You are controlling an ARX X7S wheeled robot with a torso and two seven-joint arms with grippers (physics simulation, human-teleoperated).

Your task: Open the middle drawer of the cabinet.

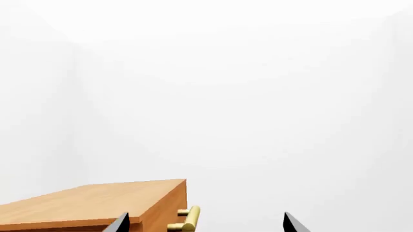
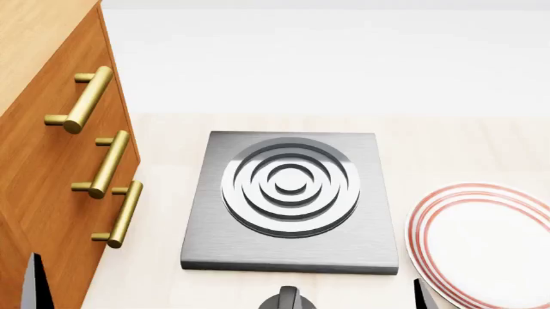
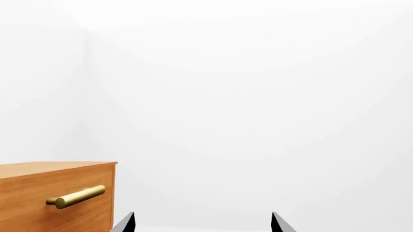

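Middle drawer [image 2: 64, 168] sits shut in the cabinet [image 2: 35, 38], its brass bar handle [image 2: 110, 163] between the handles of the drawer above [image 2: 86, 98] and the drawer below [image 2: 125, 213]. All three fronts look flush with one another.

Neither gripper touches anything. The left gripper [image 1: 205, 223] shows only two dark fingertips [image 1: 120, 224] spread wide apart with nothing between them; the cabinet's top corner and one brass handle lie just beyond its left finger, a little ahead of it. The right gripper [image 3: 201, 222] is likewise spread wide and holds nothing, its fingertips [image 3: 125, 223] pointing at a bare white wall, with the cabinet off to the side beyond its left finger, well apart.

From the head view, a dark sliver of one finger peeks in low beside the cabinet front, below the lowest handle. A grey hotplate [image 2: 292, 199] with ringed coils rests on the pale table [image 2: 163, 135] beside the cabinet, and a red-rimmed white plate [image 2: 481, 244] lies past it.
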